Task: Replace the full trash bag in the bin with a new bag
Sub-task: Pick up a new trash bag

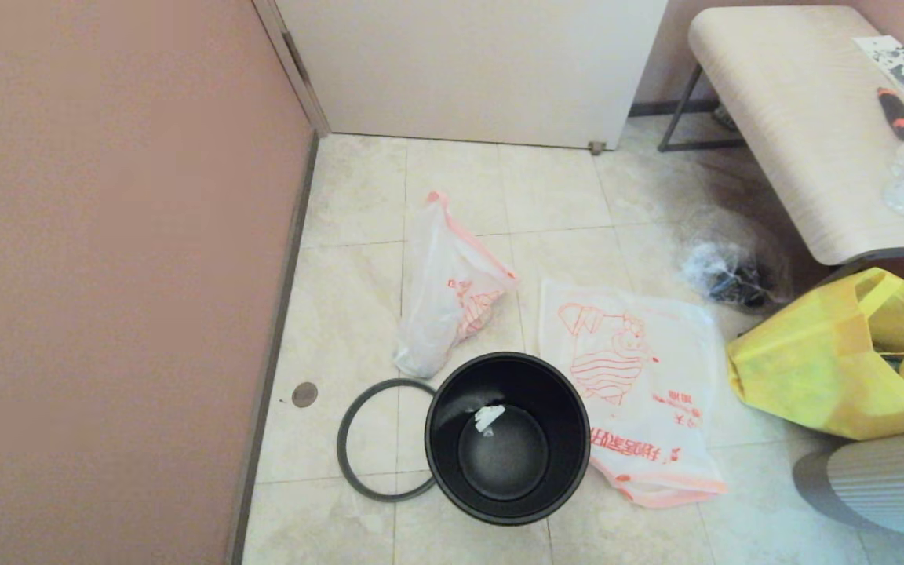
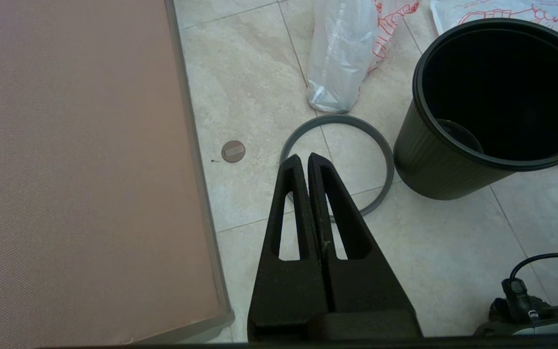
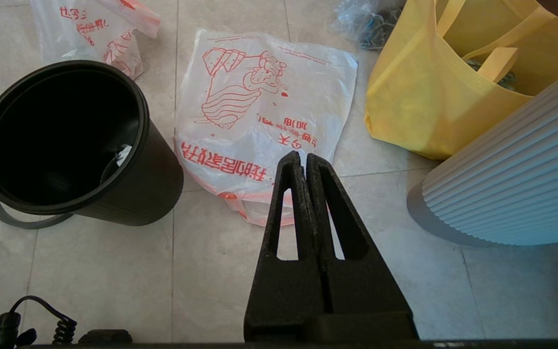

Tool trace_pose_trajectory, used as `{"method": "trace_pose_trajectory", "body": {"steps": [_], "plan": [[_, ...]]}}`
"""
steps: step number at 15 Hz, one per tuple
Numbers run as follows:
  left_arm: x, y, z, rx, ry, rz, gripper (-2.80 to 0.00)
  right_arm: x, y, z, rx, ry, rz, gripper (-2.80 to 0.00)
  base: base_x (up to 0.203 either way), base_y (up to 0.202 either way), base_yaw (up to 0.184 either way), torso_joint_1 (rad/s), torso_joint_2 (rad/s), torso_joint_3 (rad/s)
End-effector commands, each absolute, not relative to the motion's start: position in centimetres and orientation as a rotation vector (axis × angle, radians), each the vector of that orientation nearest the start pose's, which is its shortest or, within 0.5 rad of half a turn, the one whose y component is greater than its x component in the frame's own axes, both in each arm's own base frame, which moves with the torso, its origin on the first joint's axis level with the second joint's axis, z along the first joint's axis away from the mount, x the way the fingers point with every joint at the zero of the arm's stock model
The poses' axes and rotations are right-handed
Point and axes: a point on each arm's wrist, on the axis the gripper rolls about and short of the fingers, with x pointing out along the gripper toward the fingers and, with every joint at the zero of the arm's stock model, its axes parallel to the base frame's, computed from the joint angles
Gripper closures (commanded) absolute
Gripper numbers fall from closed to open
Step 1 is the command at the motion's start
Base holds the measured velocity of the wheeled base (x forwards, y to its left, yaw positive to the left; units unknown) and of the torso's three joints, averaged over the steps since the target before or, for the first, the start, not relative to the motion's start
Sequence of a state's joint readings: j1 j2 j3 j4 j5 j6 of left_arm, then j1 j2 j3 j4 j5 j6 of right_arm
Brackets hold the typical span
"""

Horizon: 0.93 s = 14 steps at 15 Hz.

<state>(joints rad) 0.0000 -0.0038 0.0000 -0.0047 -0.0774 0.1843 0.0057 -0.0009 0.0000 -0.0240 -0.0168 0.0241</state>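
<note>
Bin (image 1: 508, 436) at lower centre of head view, upright, unlined; a white scrap (image 1: 489, 417) shows clearly inside. Grey ring (image 1: 383, 439) on floor touching it. Full trash bag (image 1: 450, 290) above, lumpy. New bag (image 1: 634, 384) flat, right. My left gripper (image 2: 304, 157) and right gripper (image 3: 301, 155): fingers together, empty, seen only in wrist views.

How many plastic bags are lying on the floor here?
3. The full trash bag lies behind the bin; the new bag lies flat at the bin's right; a clear bag with dark lumps sits by the bench. The yellow tote may hide more.
</note>
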Motion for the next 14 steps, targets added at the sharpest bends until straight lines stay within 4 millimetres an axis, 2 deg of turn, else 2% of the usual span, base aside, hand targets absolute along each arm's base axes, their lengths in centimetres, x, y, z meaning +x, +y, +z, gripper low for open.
{"method": "trace_pose_trajectory", "body": {"steps": [1,14], "plan": [[-2.28,-0.18,7.55,0.186,-0.01,-0.078,0.0,-2.2,-0.05,7.5,0.025,-0.014,-0.011,0.0,0.0,0.0,0.0,0.0,0.0,0.0],[-2.28,-0.18,7.55,0.186,-0.01,-0.078,0.0,-2.2,-0.05,7.5,0.02,-0.014,-0.011,0.0,0.0,0.0,0.0,0.0,0.0,0.0]]}}
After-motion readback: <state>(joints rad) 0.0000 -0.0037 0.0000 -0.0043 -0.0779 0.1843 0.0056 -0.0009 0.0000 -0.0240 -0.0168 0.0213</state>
